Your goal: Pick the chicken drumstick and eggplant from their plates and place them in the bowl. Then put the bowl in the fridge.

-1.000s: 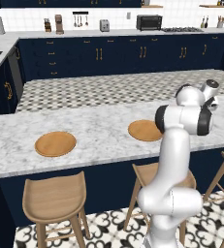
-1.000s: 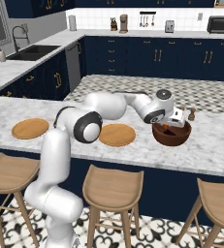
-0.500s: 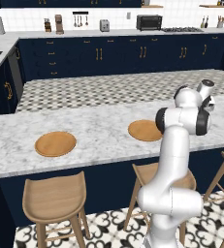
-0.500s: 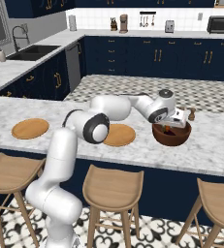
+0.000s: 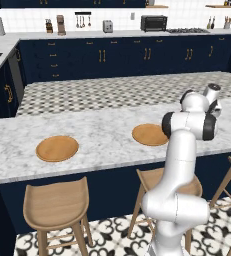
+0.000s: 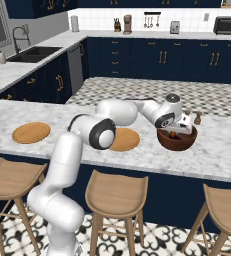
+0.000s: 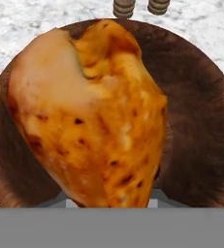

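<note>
Chicken drumstick (image 7: 91, 114) (unlabelled) in jaws above bowl (image 7: 200, 121)

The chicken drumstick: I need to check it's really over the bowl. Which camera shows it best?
The hand view: the chicken drumstick looms large and close, with the bowl rim ringing it. The right base view gives just an orange speck at the gripper above the bowl. In the left base view the arm blocks that spot.
</note>
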### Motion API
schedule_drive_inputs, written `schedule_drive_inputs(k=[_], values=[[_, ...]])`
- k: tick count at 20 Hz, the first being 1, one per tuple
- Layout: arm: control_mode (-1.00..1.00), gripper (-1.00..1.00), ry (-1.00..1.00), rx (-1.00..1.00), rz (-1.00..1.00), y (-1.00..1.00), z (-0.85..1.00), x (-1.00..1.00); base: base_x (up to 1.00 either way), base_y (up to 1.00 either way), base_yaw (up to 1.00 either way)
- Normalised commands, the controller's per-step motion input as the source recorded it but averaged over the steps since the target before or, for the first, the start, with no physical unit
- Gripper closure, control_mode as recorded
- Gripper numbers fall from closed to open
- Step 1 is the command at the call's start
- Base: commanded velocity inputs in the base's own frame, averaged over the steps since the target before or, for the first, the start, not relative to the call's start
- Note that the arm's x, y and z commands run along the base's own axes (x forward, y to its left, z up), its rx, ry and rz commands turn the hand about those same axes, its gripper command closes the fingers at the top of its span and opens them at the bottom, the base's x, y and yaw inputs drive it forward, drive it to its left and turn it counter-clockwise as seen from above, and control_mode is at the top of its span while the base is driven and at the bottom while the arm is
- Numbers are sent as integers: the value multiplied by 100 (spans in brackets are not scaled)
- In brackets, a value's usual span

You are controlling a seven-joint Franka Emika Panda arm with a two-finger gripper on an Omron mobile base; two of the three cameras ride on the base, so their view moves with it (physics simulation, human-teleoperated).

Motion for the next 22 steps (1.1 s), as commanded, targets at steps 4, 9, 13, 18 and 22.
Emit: schedule_drive_inputs(k=[4, 9, 13, 18, 22], values=[[-100, -100, 0, 0, 0, 0, -24, 0, 0, 0, 0], [-100, -100, 1, 0, 0, 0, -5, 1, 0, 0, 0], [-100, -100, 0, 0, 0, -3, 2, 4, 0, 0, 0], [-100, -100, 0, 0, 0, 0, 52, 0, 0, 0, 0], [-100, -100, 0, 0, 2, 3, 62, -6, 0, 0, 0]])
